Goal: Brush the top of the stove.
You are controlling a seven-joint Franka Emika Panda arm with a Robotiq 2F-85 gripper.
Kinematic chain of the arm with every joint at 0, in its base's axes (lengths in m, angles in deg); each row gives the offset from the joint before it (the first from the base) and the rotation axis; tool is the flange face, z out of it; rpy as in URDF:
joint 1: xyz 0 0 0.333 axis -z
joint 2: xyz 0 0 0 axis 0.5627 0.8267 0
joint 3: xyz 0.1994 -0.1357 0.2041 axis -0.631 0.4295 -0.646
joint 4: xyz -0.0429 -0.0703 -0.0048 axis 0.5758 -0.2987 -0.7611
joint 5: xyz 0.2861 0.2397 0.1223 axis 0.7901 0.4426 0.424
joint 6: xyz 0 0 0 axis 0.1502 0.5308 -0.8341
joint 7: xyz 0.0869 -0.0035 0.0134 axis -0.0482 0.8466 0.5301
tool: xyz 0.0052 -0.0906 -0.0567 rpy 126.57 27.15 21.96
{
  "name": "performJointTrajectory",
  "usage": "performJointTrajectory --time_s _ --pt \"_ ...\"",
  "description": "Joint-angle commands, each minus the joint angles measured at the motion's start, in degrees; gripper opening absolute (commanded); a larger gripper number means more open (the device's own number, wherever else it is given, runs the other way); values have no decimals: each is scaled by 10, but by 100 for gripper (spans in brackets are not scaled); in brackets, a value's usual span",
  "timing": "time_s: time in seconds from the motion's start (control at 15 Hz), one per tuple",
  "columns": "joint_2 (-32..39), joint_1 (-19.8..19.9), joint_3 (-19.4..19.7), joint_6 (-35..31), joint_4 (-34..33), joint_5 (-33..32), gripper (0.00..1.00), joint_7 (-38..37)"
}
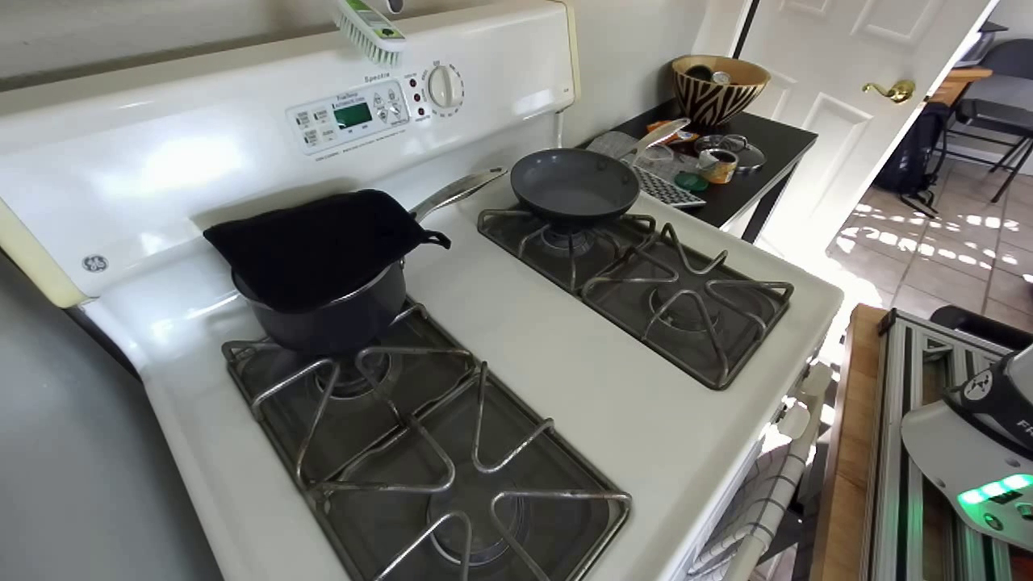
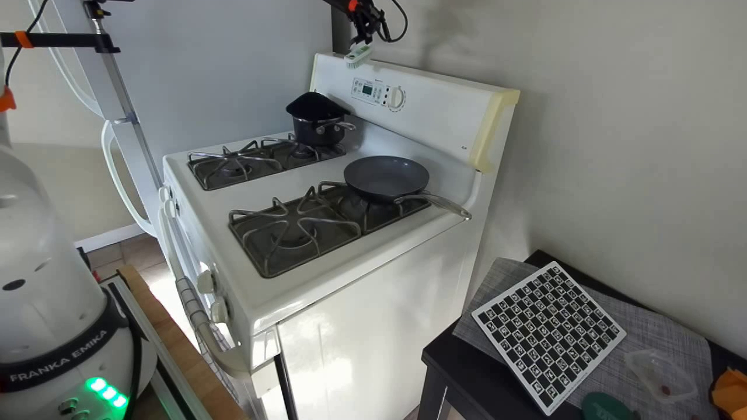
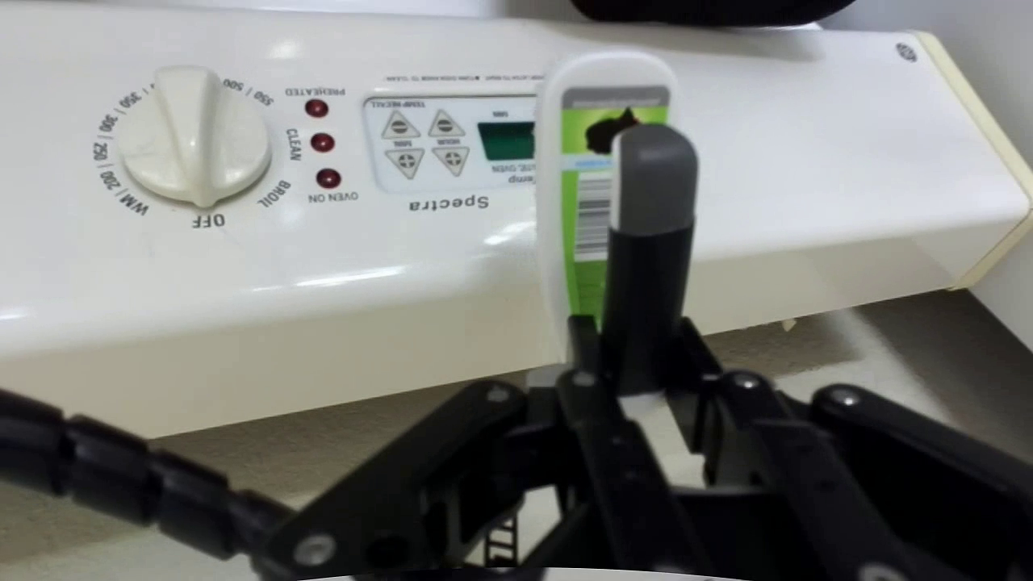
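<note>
Brush [image 1: 373, 28]: pinched by the gripper [image 3: 641, 355], which is closed onto it. Bristles are directed downward, beneath the gripper; in the wrist view the white body and green label are seen just ahead of the gripper. The brush is held at about the level of the upper edge of the control panel [image 1: 218, 137]; whether the panel is touched by the bristles cannot be told.

Top of the stove [image 1: 541, 347]: located well below the gripper, apart from the bristles. Two dark grate sections [image 2: 295, 223] are separated by the plain white strip.

Saucepan [image 1: 323, 319]: stood on a rear burner, lower than the gripper, its mouth largely covered by a black cloth [image 1: 323, 242].

Skillet [image 2: 385, 178]: set on the rear burner of the other section, also lower than the gripper, its handle pointed away from it.

Dial [image 3: 194, 137]: seen left of the gripper in the wrist view; red lamps [image 3: 323, 143] are placed between the two. The display [image 3: 507, 141] is partly hidden by the brush.

Side table [image 1: 779, 137]: beyond the skillet from the gripper; a patterned board [image 2: 548, 335] and striped bowl [image 1: 718, 93] are borne on it.

Robot base [image 2: 52, 262]: across the stove from the gripper, green lights lit.
</note>
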Motion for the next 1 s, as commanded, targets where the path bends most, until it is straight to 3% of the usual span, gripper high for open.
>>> performJointTrajectory --time_s 0.0,0.73,0.8,0.93 --pt "-9 -1 -1 10 2 4 16 -1" --pt "-34 -1 -4 16 26 8 16 0" --pt "-39 -6 -3 17 31 -4 4 -12" --pt "-54 -17 -3 19 47 -29 4 -36"
